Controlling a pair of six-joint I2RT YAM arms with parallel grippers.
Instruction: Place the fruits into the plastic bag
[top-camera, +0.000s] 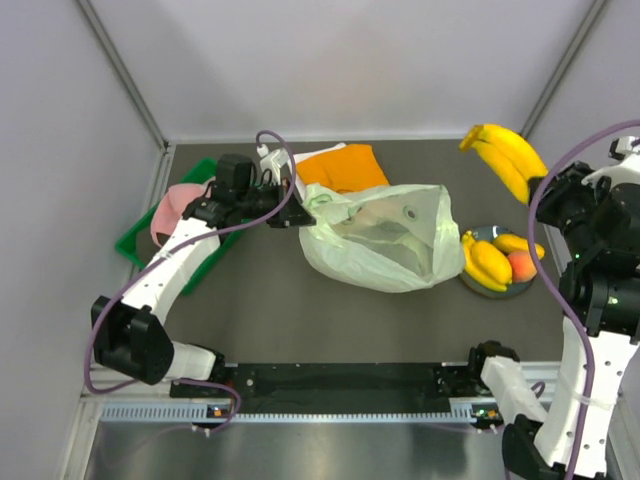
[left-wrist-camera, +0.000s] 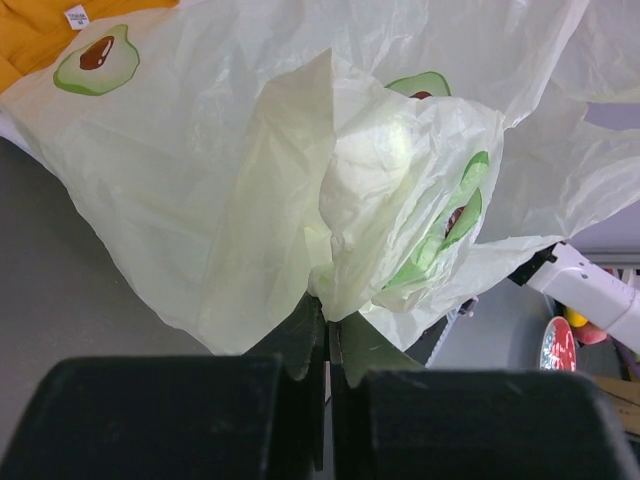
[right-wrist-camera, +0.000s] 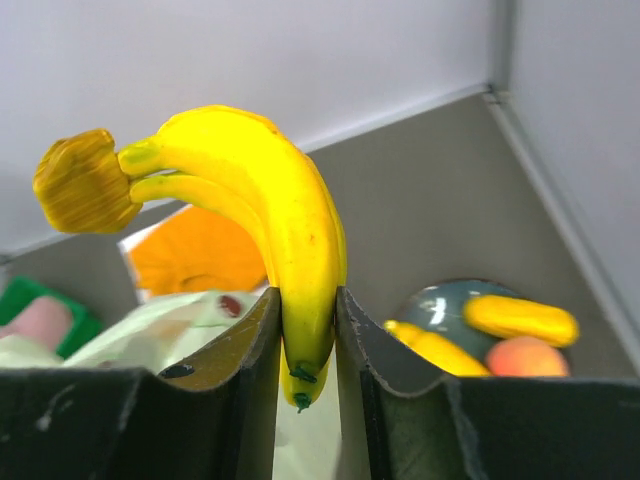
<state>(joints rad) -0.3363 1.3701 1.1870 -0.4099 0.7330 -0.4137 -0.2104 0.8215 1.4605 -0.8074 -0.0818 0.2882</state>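
Aloft, the right fingers (right-wrist-camera: 268, 312) pinched a banana bunch (right-wrist-camera: 285, 200) near its tips, up and to the right of the plastic bag (top-camera: 385, 240). The left fingers (left-wrist-camera: 305, 335), pressed together, gripped the bag's crumpled left edge. A second bunch (top-camera: 483, 262) lay on the plate (top-camera: 497, 292), just beside the bag on the tabletop (top-camera: 300, 310).

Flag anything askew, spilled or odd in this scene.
Nothing spilled or damaged. One oddity: the right gripper holds the banana bunch only by its tip end, so the stem juts out unsupported. The plastic bag, pinched by the left gripper, overlaps the orange cloth.
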